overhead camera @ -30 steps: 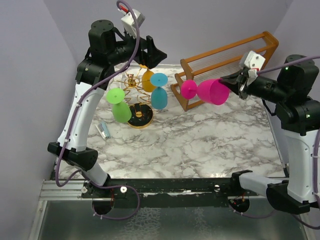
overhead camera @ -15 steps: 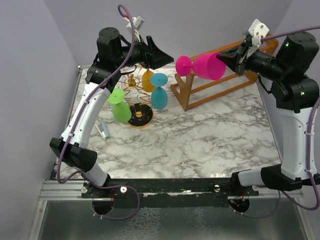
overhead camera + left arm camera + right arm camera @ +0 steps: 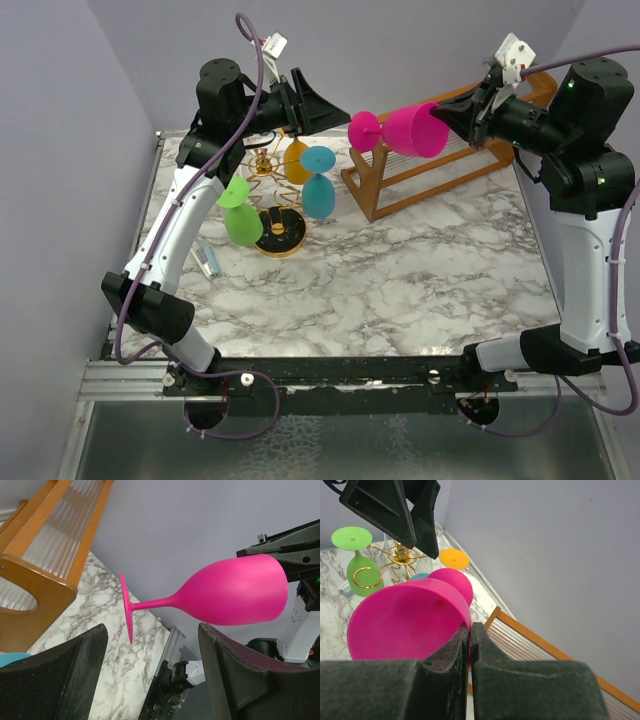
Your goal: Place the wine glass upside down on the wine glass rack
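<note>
A pink wine glass (image 3: 415, 131) lies horizontal in the air above the back of the table. My right gripper (image 3: 455, 118) is shut on its rim, one finger inside the bowl (image 3: 405, 620). Its round foot (image 3: 363, 131) points left at my left gripper (image 3: 342, 116), which is raised and open. In the left wrist view the foot (image 3: 127, 610) sits just beyond the two spread fingers (image 3: 75, 670), touching neither. The gold wire wine glass rack (image 3: 263, 163) stands below the left gripper on a round dark base (image 3: 281, 231).
Green (image 3: 240, 215), orange (image 3: 296, 160) and blue (image 3: 319, 185) glasses hang upside down on the gold rack. A large wooden slatted rack (image 3: 362, 190) stands at the back right, under the pink glass. A small bluish tube (image 3: 206, 261) lies at the table's left.
My right arm has lifted the pink glass up and a little to the left. My left gripper has shifted right towards the glass's foot, its fingers somewhat less spread.
</note>
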Action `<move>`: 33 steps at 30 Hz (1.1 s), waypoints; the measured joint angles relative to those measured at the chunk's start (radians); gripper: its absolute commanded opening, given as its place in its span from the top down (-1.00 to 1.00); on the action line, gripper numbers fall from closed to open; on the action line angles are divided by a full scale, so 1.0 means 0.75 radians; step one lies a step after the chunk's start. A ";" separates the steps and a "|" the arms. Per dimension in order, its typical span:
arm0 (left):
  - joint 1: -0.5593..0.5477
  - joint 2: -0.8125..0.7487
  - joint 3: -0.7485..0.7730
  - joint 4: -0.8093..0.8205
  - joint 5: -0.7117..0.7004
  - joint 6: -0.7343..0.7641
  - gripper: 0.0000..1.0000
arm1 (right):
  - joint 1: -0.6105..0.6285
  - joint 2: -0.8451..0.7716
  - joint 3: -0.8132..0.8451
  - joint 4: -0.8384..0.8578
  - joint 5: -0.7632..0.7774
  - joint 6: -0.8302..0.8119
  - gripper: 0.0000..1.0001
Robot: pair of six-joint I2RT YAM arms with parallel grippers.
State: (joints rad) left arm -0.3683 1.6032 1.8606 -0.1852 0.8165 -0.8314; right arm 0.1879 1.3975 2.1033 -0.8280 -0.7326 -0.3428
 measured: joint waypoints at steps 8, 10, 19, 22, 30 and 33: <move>0.000 0.002 -0.018 0.030 0.039 -0.071 -0.49 | 0.000 -0.016 0.018 -0.001 -0.025 0.003 0.98; 0.000 0.003 -0.030 0.033 0.046 -0.081 -0.41 | 0.000 -0.013 0.039 0.000 -0.034 0.007 0.98; -0.039 0.053 -0.043 0.036 0.060 -0.095 0.14 | 0.000 0.013 0.084 0.004 -0.062 0.014 0.98; -0.063 0.076 -0.036 0.025 0.064 -0.082 0.36 | 0.000 0.025 0.083 0.004 -0.063 0.018 0.98; -0.079 0.083 -0.023 0.001 0.064 -0.044 0.41 | 0.000 0.027 0.071 0.011 -0.062 0.022 0.98; -0.079 0.083 -0.012 -0.030 0.063 -0.017 0.26 | 0.000 0.027 0.062 0.012 -0.062 0.021 0.98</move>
State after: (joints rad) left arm -0.4278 1.6657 1.8515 -0.2077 0.8639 -0.8444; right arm 0.1879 1.4178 2.1498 -0.8188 -0.7792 -0.3267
